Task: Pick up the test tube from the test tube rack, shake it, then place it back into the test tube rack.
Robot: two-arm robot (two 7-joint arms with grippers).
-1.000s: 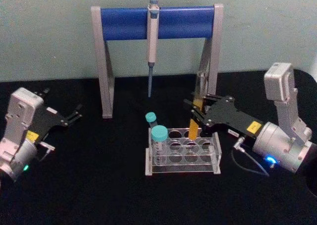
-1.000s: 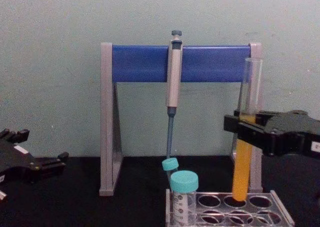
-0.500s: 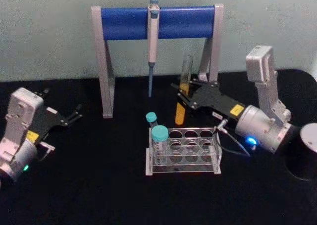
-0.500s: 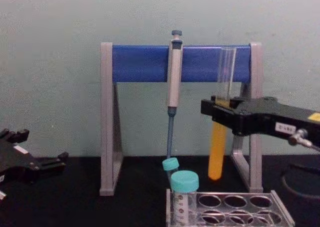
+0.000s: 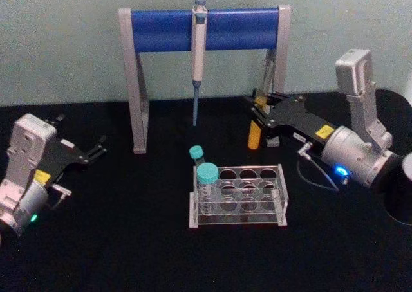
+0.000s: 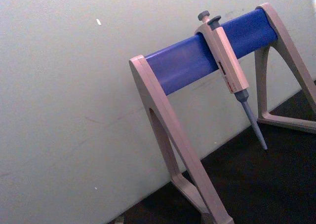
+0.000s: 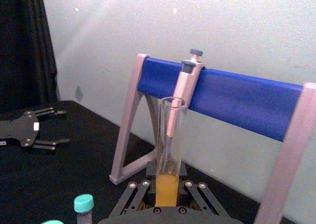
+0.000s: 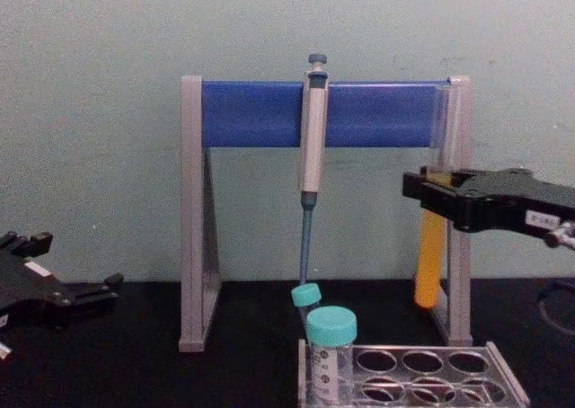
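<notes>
The test tube (image 5: 256, 128) is a slim clear tube with orange-yellow liquid in its lower half. It hangs upright in the air, above and behind the right end of the test tube rack (image 5: 235, 220), close to the stand's right leg. My right gripper (image 5: 258, 117) is shut on it at mid-height. From the chest, the test tube (image 8: 431, 260) hangs well above the clear test tube rack (image 8: 486, 372), held by the right gripper (image 8: 434, 198). The right wrist view looks down at the test tube (image 7: 170, 150). My left gripper (image 5: 95, 149) rests open at the far left.
A grey-and-blue pipette stand (image 5: 161, 29) spans the back, with a pipette (image 5: 198, 44) hanging from its bar. Two teal-capped vials (image 5: 206, 178) stand at the rack's left end. A pale round object (image 5: 405, 171) sits at the right edge.
The right gripper lifted the test tube out of the rack, swung it left, and has now carried it back to the right and farther from me. The left arm has not moved.
</notes>
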